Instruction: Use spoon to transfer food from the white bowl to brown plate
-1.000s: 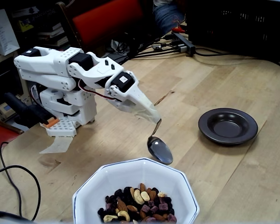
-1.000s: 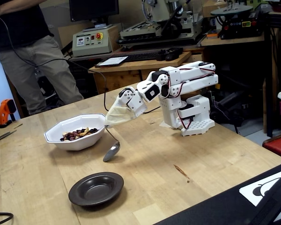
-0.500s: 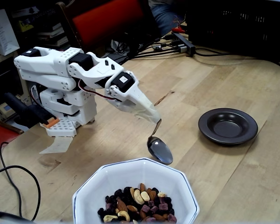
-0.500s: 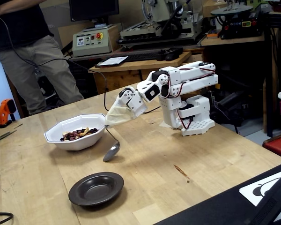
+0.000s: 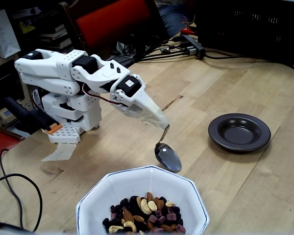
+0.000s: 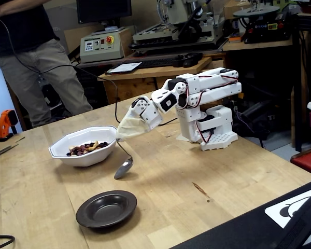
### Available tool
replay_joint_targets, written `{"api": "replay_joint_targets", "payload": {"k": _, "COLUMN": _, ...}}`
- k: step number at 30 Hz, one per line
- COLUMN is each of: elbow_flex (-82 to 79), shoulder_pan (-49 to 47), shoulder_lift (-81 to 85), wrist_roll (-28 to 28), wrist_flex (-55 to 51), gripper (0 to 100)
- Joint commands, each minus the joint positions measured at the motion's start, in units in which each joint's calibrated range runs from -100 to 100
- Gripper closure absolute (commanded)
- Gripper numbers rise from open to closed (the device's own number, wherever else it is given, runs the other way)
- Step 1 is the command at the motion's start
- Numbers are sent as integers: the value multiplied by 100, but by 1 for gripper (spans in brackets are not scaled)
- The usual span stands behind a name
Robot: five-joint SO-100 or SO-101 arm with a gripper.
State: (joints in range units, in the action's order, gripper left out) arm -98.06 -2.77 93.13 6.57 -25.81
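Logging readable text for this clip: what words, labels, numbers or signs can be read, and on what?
None can be read.
Grey control box on the back bench: panel markings too small.
Paper sheet on that bench: print blurred.
Black-and-white sheet at the table's near corner: shapes only, no legible text.
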Motion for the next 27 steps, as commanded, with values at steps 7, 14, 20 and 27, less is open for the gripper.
{"api": "replay_joint_targets", "payload": {"k": 7, "elbow_flex": 10, "shoulder_pan": -26, "shoulder_lift": 79, "wrist_roll": -15, "wrist_flex": 123, "gripper": 96}}
{"api": "replay_joint_targets", "payload": {"k": 14, "elbow_flex": 258, "shoulder_pan": 18, "shoulder_lift": 88, "wrist_roll": -20, "wrist_flex": 724, "gripper": 96}}
{"api": "replay_joint_targets", "payload": {"k": 20, "elbow_flex": 1125, "shoulder_pan": 33, "shoulder_lift": 79, "wrist_roll": -20, "wrist_flex": 2123, "gripper": 96}}
{"api": "replay_joint_targets", "payload": {"k": 27, "elbow_flex": 1532, "shoulder_pan": 40, "shoulder_lift": 11, "wrist_roll": -24, "wrist_flex": 2684, "gripper": 96}}
